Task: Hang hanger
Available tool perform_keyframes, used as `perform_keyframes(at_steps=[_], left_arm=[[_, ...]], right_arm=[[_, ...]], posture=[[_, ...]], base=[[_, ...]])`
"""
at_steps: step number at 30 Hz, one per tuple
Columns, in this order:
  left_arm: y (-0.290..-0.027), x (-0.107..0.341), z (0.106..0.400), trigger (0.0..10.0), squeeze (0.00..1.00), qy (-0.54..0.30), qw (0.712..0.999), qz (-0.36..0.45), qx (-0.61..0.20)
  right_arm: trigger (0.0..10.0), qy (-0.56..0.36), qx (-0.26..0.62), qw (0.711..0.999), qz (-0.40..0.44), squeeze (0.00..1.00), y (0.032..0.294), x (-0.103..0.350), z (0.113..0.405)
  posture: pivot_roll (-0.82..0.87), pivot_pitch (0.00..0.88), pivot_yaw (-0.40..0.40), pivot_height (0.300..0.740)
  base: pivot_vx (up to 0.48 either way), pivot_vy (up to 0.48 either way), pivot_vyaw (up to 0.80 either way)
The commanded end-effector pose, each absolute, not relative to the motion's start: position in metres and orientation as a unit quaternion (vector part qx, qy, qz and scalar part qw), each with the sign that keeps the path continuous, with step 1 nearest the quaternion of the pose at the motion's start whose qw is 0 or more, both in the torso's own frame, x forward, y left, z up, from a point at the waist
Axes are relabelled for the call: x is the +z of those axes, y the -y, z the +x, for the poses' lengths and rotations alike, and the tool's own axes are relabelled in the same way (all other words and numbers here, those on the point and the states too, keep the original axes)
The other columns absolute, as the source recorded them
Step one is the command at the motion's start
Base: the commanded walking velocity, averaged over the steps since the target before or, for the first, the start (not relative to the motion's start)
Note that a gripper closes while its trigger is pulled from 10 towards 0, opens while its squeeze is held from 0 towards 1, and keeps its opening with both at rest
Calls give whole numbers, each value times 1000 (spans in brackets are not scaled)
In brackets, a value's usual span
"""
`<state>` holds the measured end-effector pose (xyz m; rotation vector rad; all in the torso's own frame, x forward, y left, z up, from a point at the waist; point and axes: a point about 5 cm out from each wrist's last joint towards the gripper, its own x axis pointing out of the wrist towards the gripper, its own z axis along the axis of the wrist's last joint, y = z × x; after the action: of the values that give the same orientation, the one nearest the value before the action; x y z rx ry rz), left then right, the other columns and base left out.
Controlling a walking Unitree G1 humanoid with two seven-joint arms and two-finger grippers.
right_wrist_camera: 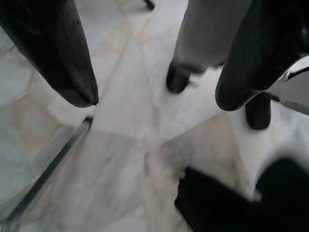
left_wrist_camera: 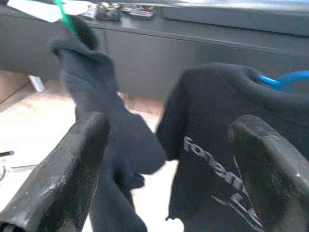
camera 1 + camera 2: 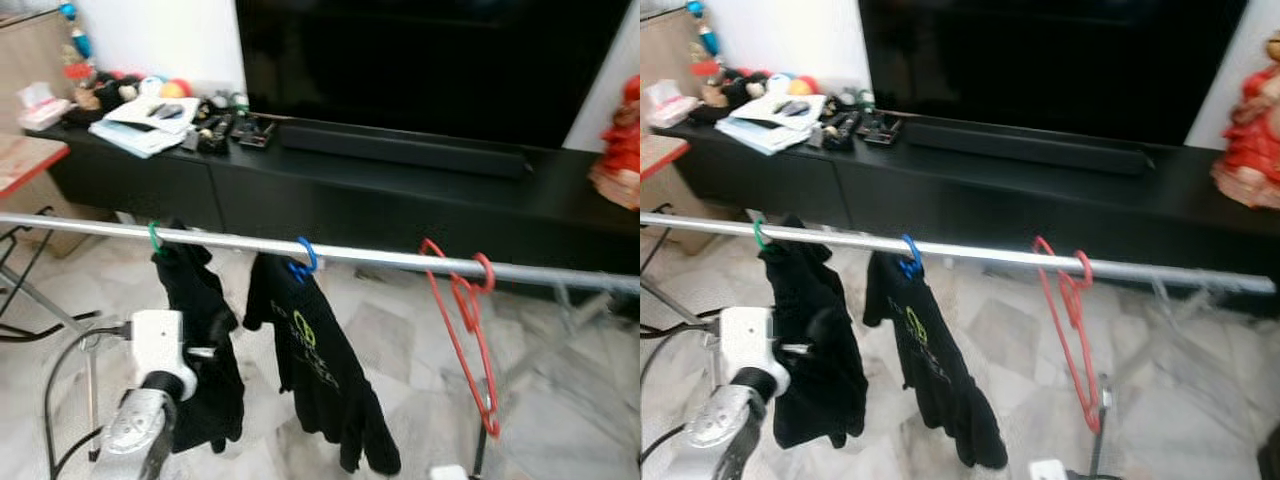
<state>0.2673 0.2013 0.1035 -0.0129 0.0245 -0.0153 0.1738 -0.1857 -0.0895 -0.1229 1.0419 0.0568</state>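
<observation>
- Left eye view: a silver clothes rail (image 3: 330,252) crosses the scene in front of a black TV cabinet (image 3: 400,195). A green hanger (image 3: 155,238) carries a black garment (image 3: 205,340), a blue hanger (image 3: 303,258) carries a black printed T-shirt (image 3: 315,365), and an empty red hanger (image 3: 465,325) already hooks over the rail, hanging skewed. The left arm (image 3: 150,400) is raised beside the black garment. My judgement: the red hanger sits crooked, so a nudge to the rail could slide or unhook it.
- Right eye view: the same rail and three hangers, plus a red figurine (image 3: 1252,125) on the cabinet. It shows more floor under the red hanger, which hangs free of the clothes.
- Left wrist view: the left end effector (image 2: 169,145) has its fingers (image 2: 72,159) spread wide, holding nothing, aimed between the black garment and the T-shirt. This closeness is not evident from the head views; pushing forward risks snagging fabric and dragging a hanger along the rail.
- Right wrist view: the right end effector (image 1: 154,72) points down at the marble floor (image 1: 120,145), fingers apart and empty, near a rack leg (image 1: 48,174). A swing could knock the rack.
</observation>
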Motion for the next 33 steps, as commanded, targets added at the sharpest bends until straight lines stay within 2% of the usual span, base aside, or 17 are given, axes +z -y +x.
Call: perform_keyframes(at_steps=[1, 4, 26, 33], left_arm=[[-209, 101, 265, 10000, 0, -23, 1000, 1, 4], [-210, 101, 265, 10000, 0, -23, 1000, 5, 7], [-228, 112, 270, 10000, 0, -22, 996, 46, 70], [-242, 119, 274, 10000, 0, -37, 990, 62, 123]], right_arm=[[10000, -494, 36, 867, -47, 0, 174, -90, 176], [10000, -494, 36, 867, -48, 0, 174, -90, 176], [10000, -496, 37, 866, -48, 0, 175, -90, 175], [10000, -496, 37, 866, -49, 0, 175, -90, 175]], posture=[[-4, 85, -11, 740], [-4, 85, -12, 740], [1, 85, -15, 740], [2, 83, -13, 740]], base=[[345, 0, 0], [304, 0, 0], [0, 0, 0], [0, 0, 0]])
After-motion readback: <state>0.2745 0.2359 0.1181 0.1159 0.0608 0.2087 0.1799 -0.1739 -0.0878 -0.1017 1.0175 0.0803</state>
